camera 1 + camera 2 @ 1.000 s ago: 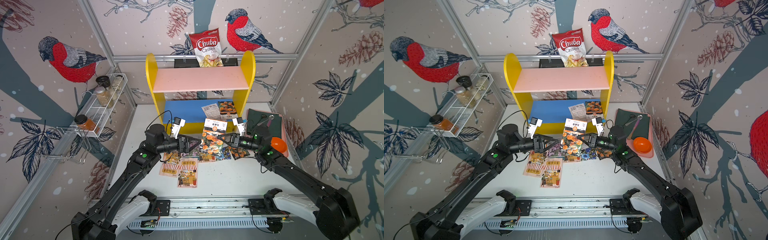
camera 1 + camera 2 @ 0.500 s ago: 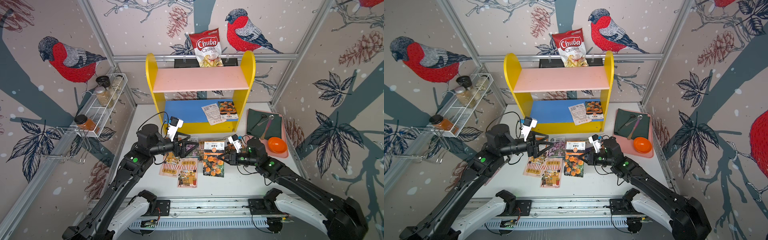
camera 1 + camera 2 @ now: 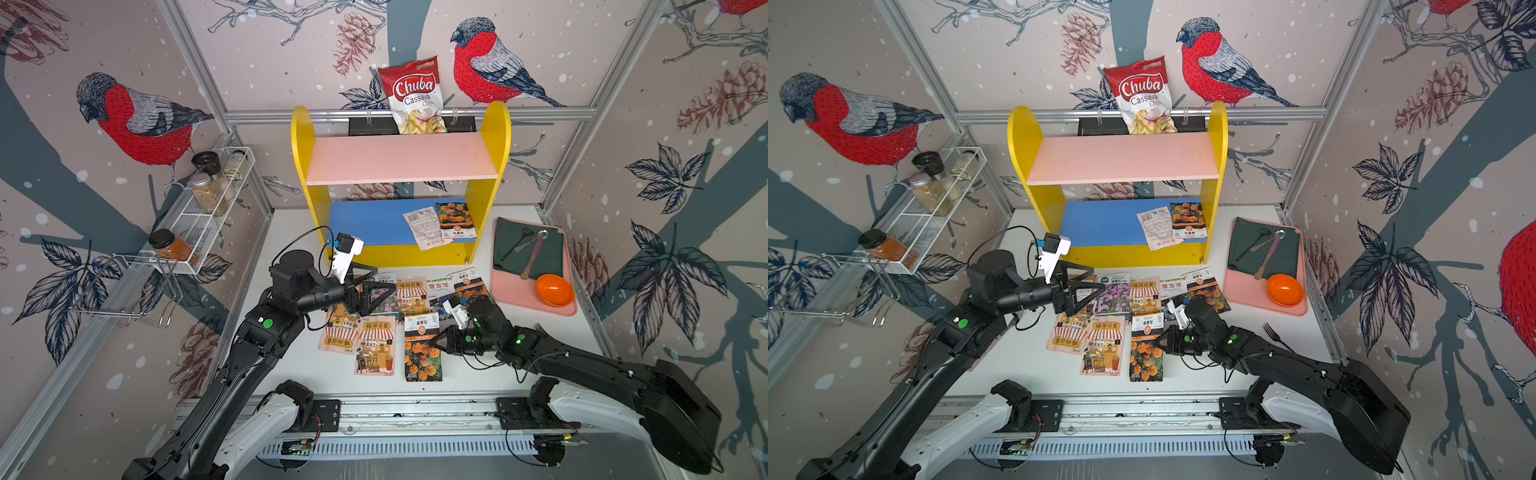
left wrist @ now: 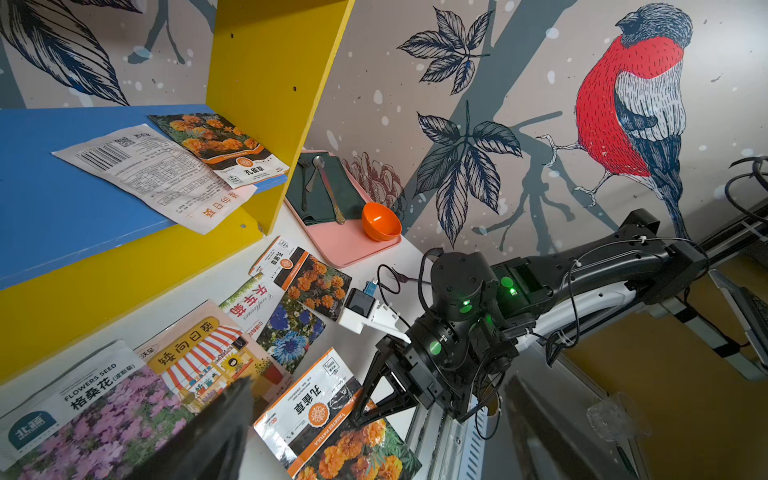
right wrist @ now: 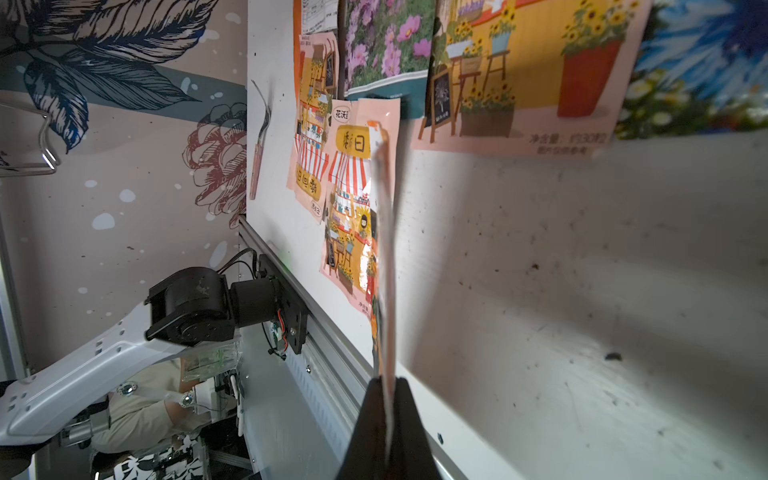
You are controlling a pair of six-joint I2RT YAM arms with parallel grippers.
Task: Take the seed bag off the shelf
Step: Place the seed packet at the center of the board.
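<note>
Right now the right gripper [image 3: 434,343] is pressed together on the edge of an orange-flowered seed bag [image 3: 423,353], which it holds flat and face-up low over the tabletop [image 3: 478,374], well clear of the shelf [image 3: 299,158] and just beside the packets spread out in front of it. The right wrist view shows the bag edge-on [image 5: 384,249], running straight out from between the closed fingers [image 5: 409,415]. Whether its far end touches the tabletop cannot be told. The left gripper [image 3: 385,279] hangs spread wide and holding nothing, above the purple-flower packet [image 3: 1113,297] near the shelf's yellow front rail. On the shelf, the pink upper board [image 3: 399,160] is bare. The blue lower board [image 3: 365,220] carries two packets at its right end: a marigold packet [image 3: 455,218] lying against the side panel, and a face-down white packet [image 3: 424,228] beside it, whose lower end hangs over the board's front edge. To the right of the shelf, a pink tray [image 3: 511,291] holds a dark green cloth [image 3: 548,253] and an orange bowl [image 3: 555,289].
</note>
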